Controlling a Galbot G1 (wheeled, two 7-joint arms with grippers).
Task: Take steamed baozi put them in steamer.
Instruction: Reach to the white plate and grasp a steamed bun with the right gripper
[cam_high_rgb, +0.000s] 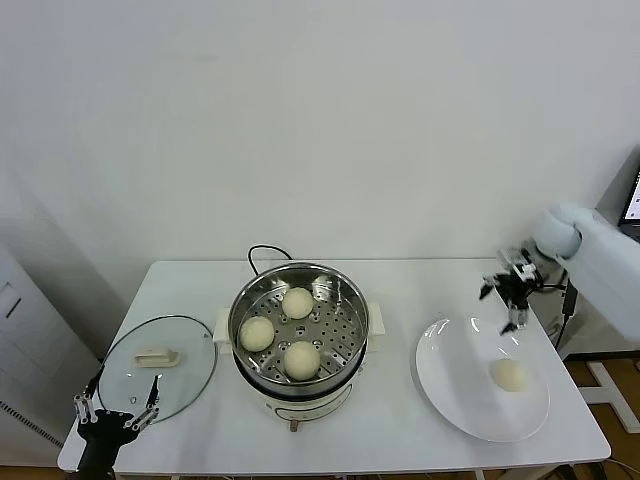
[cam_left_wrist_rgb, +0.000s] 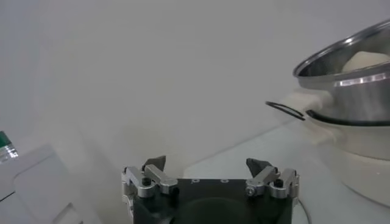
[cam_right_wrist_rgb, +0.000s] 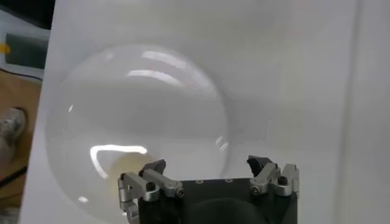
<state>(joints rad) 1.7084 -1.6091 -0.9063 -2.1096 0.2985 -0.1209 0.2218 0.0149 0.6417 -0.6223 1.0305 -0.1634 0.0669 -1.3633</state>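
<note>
Three baozi loaded in the steamer, one left on the plate.

The bench (cam_high_rgb: 400, 420) carries the steamer (cam_high_rgb: 298, 330) between my two sets of fingers, with three steamed baozi (cam_high_rgb: 302, 358) on its perforated tray. The white plate (cam_high_rgb: 455, 385) lies beneath my right fingers (cam_high_rgb: 507, 292), which hover spread wide and empty; the fourth baozi (cam_high_rgb: 510, 374) sits on it, just below them. The glass lid (cam_high_rgb: 160, 362) lies flat beside my left fingers (cam_high_rgb: 115, 410), held well above the bench corner, spread open, holding nothing.
</note>
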